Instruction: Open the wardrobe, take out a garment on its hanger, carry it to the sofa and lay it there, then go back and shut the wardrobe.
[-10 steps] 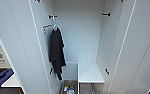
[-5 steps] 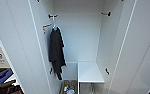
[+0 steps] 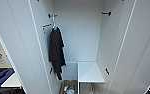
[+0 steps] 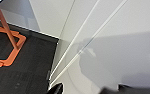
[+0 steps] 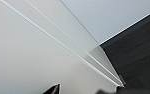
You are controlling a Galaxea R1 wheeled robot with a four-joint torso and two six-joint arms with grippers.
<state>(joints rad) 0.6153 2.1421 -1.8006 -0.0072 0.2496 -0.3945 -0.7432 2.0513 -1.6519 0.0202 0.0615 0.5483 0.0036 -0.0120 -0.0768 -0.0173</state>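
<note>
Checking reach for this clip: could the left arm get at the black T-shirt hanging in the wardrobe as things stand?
Probably yes. The wardrobe stands open, and the black T-shirt hangs on the left side of the interior with nothing in front of it; how far the arm must stretch is unclear.

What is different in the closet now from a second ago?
Nothing visibly changed. The wardrobe stands open as before, the black T-shirt hangs in the same spot on its white hanger, and the white shelf is just as it was.

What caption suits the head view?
Open white wardrobe with a black T-shirt hanging at left and a white shelf low inside.
</note>
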